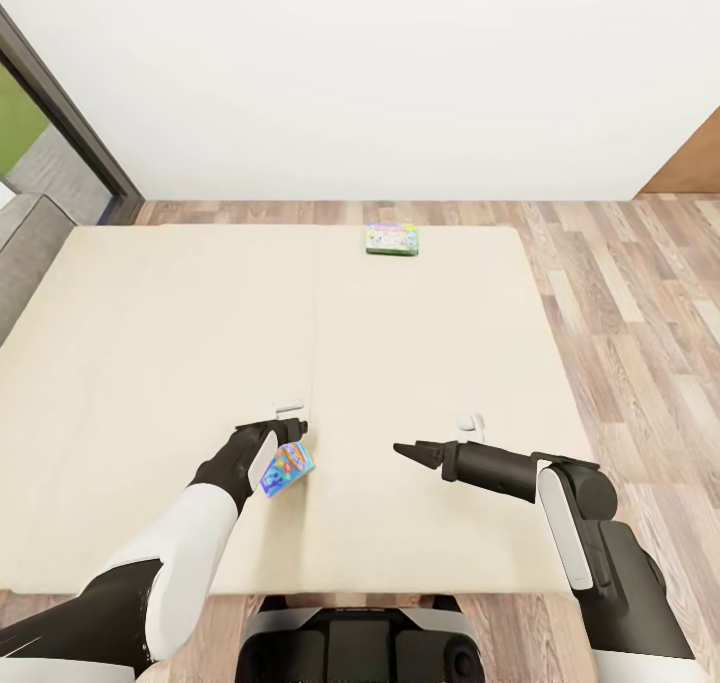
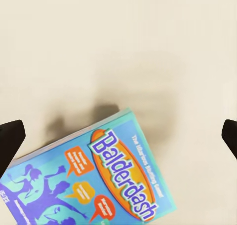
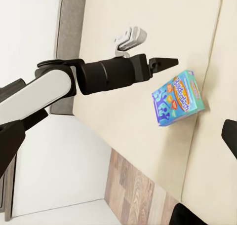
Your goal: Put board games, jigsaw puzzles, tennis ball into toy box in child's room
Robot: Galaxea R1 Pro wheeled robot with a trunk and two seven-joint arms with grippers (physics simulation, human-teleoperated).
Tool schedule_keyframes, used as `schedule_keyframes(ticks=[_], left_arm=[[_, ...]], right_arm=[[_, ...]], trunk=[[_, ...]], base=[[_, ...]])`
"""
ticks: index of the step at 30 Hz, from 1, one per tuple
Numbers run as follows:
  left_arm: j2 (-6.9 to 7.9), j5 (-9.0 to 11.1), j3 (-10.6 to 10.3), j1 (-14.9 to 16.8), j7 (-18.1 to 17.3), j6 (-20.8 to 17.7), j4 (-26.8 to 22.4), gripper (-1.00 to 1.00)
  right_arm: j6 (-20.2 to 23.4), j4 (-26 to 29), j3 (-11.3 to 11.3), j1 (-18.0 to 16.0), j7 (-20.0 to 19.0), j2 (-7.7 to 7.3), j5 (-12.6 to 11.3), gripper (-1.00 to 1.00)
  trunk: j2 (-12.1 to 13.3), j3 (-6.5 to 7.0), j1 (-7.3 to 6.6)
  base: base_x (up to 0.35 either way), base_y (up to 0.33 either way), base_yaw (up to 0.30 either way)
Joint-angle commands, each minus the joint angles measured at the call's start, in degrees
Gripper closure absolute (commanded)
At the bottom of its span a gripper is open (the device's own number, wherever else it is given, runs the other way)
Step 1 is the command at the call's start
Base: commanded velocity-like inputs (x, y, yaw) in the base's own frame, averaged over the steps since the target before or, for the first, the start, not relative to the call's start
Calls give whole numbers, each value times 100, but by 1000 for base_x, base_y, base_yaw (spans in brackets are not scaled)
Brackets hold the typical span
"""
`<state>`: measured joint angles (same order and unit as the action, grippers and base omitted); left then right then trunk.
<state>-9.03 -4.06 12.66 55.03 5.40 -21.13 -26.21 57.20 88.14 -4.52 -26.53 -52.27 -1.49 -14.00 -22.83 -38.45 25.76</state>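
the left gripper [image 1: 292, 426] was spread above the blue balderdash board game [image 1: 287, 466] on the beige bed [image 1: 150, 343]; a shallow close risked nudging it away.

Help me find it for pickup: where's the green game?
In the head view, the green game lies flat at the bed's far edge, right of centre, beyond both grippers.

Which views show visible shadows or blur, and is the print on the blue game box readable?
Left wrist view: the blue rectangular Balderdash board game box has sharp, readable lettering, with a soft dark smudge of shadow on the beige mattress behind it. Right wrist view: the box title is small but recognisable. Head view: even flat lighting, faint shadows, and the green-edged game box is too small to read.
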Motion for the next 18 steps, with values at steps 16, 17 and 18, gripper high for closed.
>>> schedule_keyframes(ticks=[16,17,18], left_arm=[[8,-472,35,20,4,35,-70,-100],[11,-475,35,20,4,37,-95,-100],[12,-477,35,20,4,39,-104,-100]], right_arm=[[2,1,-3,-6,-29,0,11,-100],[2,1,-2,-4,-29,0,11,-100],[2,1,-3,-4,-29,0,11,-100]], trunk=[[-9,-158,3],[-9,-167,3],[-9,-176,3]], base=[[0,0,0],[0,0,0],[0,0,0]])
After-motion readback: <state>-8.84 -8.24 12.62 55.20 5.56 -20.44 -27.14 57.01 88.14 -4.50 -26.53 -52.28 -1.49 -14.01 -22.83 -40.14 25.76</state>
